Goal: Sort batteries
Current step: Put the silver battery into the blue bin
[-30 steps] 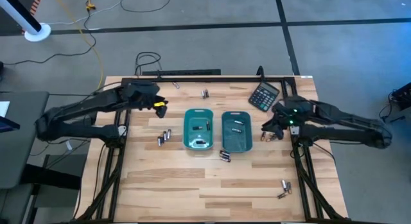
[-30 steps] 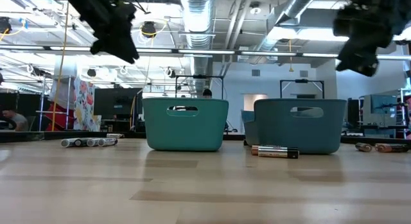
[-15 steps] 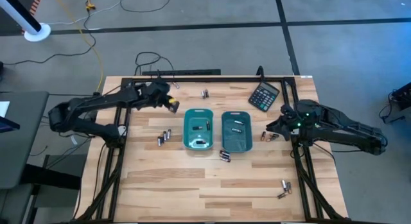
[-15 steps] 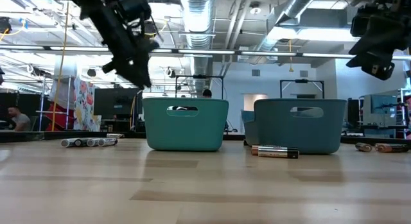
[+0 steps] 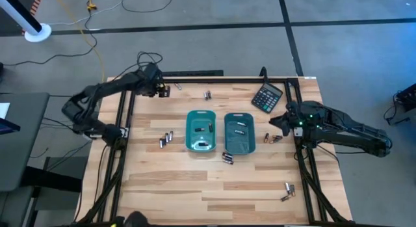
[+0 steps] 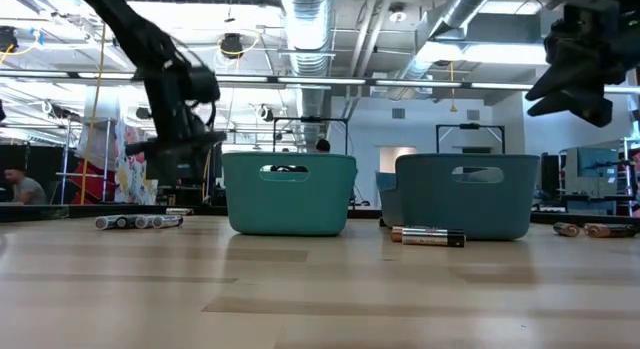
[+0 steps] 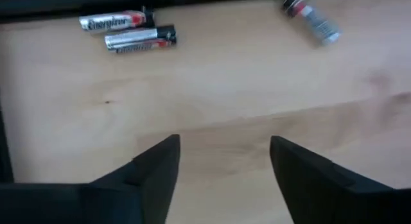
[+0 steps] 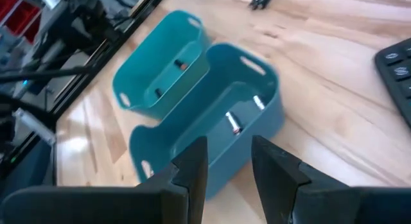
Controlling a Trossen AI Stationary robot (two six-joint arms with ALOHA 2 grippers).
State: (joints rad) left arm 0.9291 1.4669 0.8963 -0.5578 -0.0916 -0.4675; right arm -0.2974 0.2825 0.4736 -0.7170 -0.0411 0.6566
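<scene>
Sorting into two teal trays (image 5: 201, 131) at frame centre, batteries (image 5: 167, 138) scattered loose around them for pickup. Hovering upper left, left gripper (image 7: 223, 161) spread wide and empty above a battery pair (image 7: 127, 31); right gripper (image 8: 228, 165) parted, empty, waiting centre right.

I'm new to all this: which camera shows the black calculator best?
The high view: the whole calculator lies at the table's far right, keys visible. The right wrist view catches only its corner. The low and left wrist views do not show it.
</scene>
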